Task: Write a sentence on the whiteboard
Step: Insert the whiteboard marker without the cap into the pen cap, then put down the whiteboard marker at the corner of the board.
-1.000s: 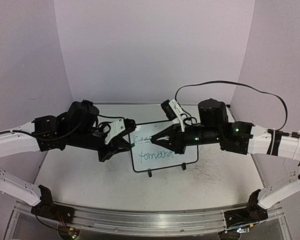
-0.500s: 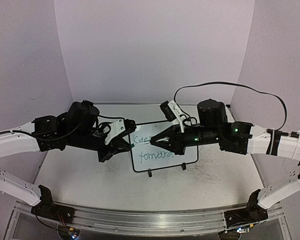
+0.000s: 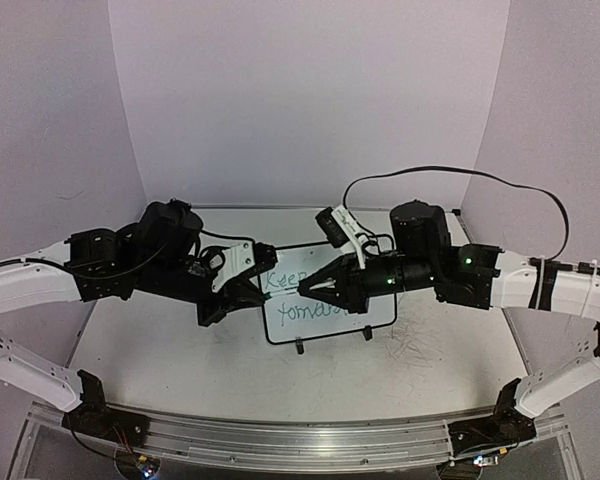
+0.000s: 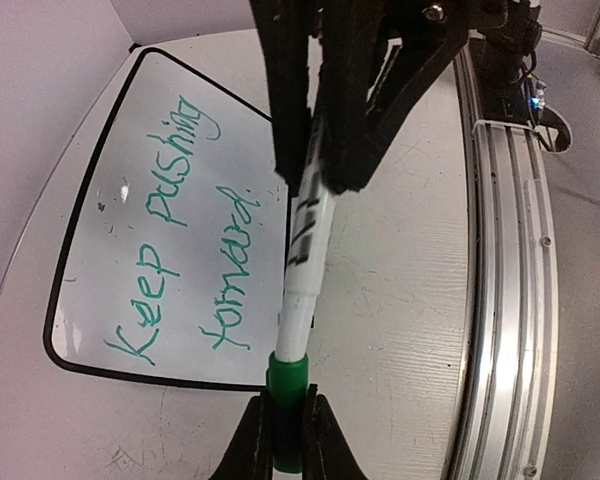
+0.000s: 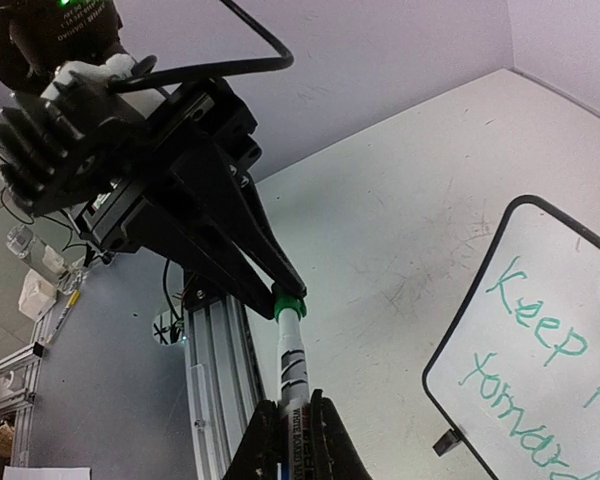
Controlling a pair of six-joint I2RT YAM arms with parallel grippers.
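Sentence (image 4: 180, 230) "Keep pushing forward" reads complete in green on the whiteboard (image 3: 375, 305), standing mid-frame on the table (image 3: 180, 350). In front of the board's left part, the left hand (image 4: 285, 440) is clamped on the green cap (image 4: 288, 385) and the right hand (image 5: 290, 440) on the marker (image 4: 302, 260) barrel. Writing looks done, probably only capping to go.

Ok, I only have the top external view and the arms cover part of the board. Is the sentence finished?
Observer: Yes. In the left wrist view the sentence reads "Keep pushing forward", two green lines on the whiteboard.
Operator: What's between the grippers?
Observer: A marker; the right gripper is shut on its white body.
Operator: And the left one?
Observer: The left gripper pinches the green cap, which looks seated on the marker's end.
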